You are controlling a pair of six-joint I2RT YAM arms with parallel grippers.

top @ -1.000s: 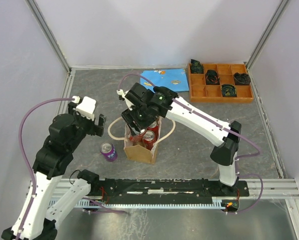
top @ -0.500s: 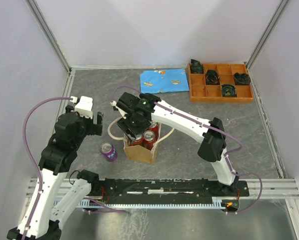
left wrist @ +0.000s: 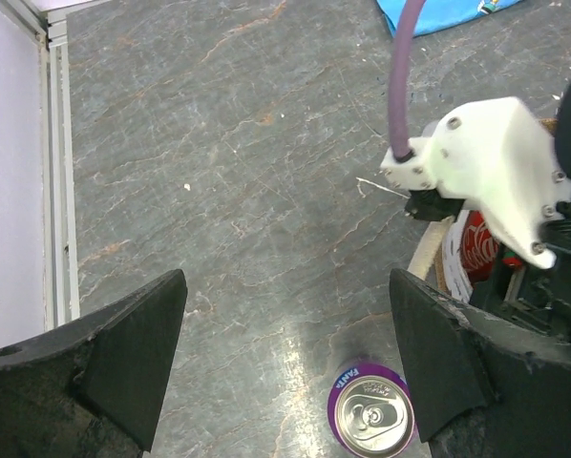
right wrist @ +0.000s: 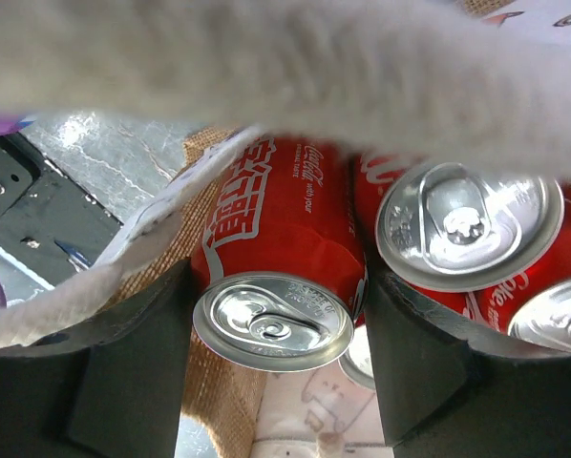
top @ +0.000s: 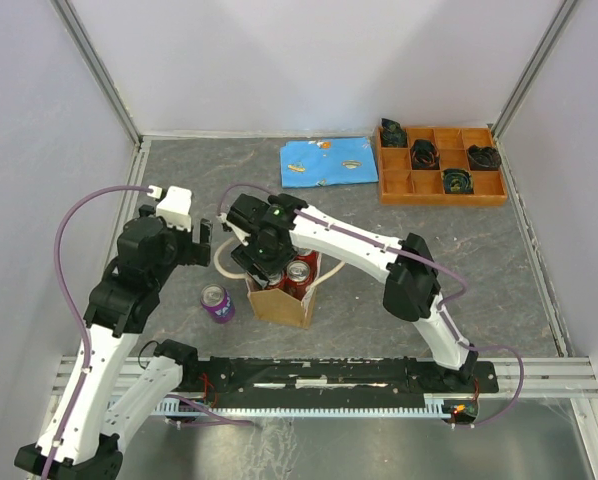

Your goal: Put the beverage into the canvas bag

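The canvas bag (top: 281, 301) stands near the table's front, tan sides and cream faces, looped handles spread outward. My right gripper (top: 262, 260) hangs over its left part, shut on a red cola can (right wrist: 278, 250) held upright just inside the bag's mouth. At least three more cans (right wrist: 468, 227) stand in the bag beside it. A purple beverage can (top: 216, 303) stands on the table left of the bag. My left gripper (top: 201, 243) hovers behind that purple can (left wrist: 371, 417), open, nothing between its fingers (left wrist: 123, 353).
A blue cloth (top: 327, 161) lies at the back of the table. An orange compartment tray (top: 440, 166) with several dark items sits at the back right. A cream bag handle (right wrist: 266, 57) crosses blurred over the right wrist view. The left rail (left wrist: 58, 181) borders the table.
My right gripper has moved left and down over the bag with the red can. The left arm has shifted slightly toward the bag and its jaws have widened a little.
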